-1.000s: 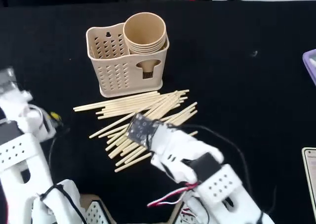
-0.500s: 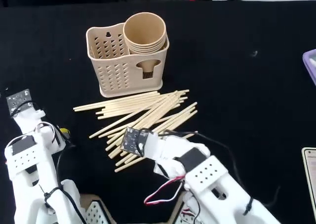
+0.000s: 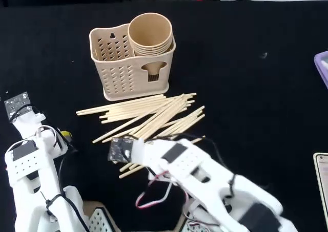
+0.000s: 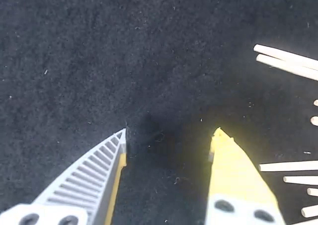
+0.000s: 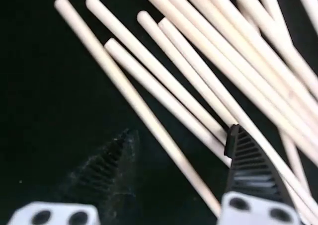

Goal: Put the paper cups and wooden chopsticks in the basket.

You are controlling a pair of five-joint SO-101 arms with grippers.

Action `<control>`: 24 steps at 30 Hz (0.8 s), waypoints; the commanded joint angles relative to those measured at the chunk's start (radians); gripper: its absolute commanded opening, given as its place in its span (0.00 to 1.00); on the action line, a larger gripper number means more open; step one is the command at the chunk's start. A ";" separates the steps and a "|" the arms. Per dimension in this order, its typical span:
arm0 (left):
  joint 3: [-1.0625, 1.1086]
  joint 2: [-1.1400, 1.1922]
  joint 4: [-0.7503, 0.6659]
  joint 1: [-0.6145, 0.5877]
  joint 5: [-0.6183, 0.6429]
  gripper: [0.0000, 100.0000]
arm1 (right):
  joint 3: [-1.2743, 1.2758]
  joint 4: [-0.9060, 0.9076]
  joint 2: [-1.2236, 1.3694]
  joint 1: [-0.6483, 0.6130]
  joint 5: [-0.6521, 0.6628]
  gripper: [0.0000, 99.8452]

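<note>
A beige perforated basket (image 3: 123, 70) stands at the back of the black table, with a stack of paper cups (image 3: 150, 33) in its right compartment. Several wooden chopsticks (image 3: 148, 118) lie scattered in front of it. My right arm (image 3: 179, 163) hangs over the pile's near left end. In its wrist view the right gripper (image 5: 184, 133) is open just above the chopsticks (image 5: 198, 86), one stick running between the fingertips. My left arm (image 3: 28, 155) is at the front left. The left gripper (image 4: 171, 135) is open over bare cloth, with chopstick ends (image 4: 288, 61) off to one side.
A purple object (image 3: 323, 65) shows at the right edge and a card (image 3: 322, 175) lies at the lower right. The basket's left compartment (image 3: 110, 46) has nothing in it. Black cloth stretches wide to the right of the pile.
My right arm has swung left and nearer, from the pile's middle to its near left end. The left arm shifted its wrist a second ago and has since held still.
</note>
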 commanded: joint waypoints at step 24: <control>0.019 -0.012 -0.034 0.008 0.012 0.27 | 0.031 0.262 -0.541 -0.002 0.012 0.01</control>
